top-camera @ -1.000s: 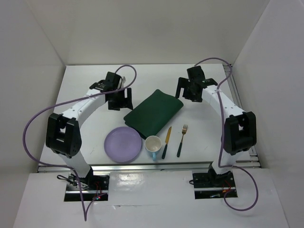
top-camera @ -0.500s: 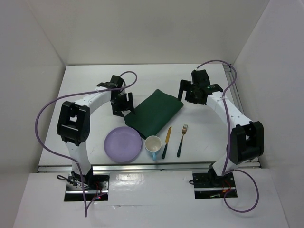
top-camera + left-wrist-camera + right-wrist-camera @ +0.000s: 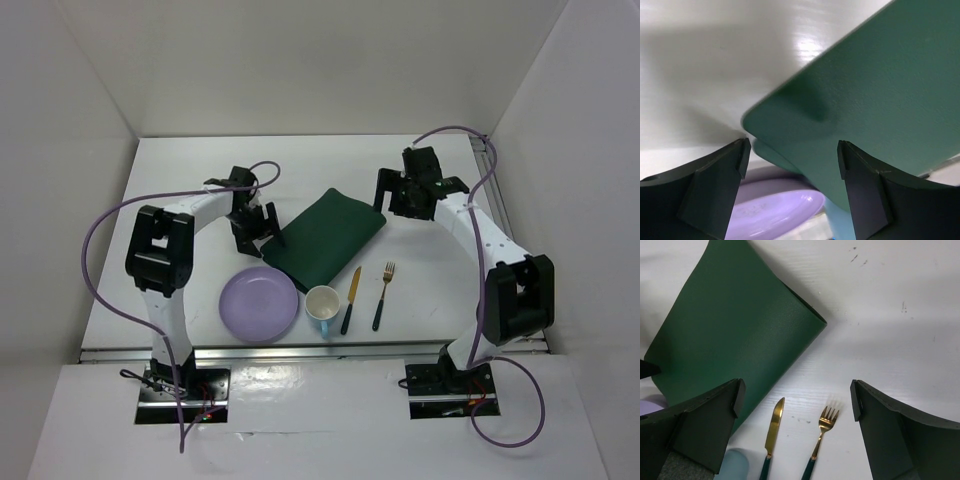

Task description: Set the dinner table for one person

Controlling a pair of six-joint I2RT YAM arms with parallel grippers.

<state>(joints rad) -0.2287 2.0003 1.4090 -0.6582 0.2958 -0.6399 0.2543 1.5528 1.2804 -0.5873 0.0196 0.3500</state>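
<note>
Judging barely begun: placemat [image 3: 325, 238] folded on the counter [image 3: 180, 170], plate [image 3: 259, 304], cup [image 3: 322, 303], knife [image 3: 350, 300], fork [image 3: 382, 297] unarranged near it, left gripper [image 3: 256, 233] and right gripper [image 3: 392, 200] apart, empty.

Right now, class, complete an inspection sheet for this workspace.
Surface: white table, few small dark marks.
Job's things: folded green placemat mid-table, askew; purple plate, cup, knife, fork in a row nearer the front edge.
Clutter: nothing seen.
End effectors: left end effector open at the placemat's left corner; right end effector open near its right corner; both empty.
Cables: purple cables loop off both arms, clear of the tableware.
Surroundings: plain white walls on three sides.
</note>
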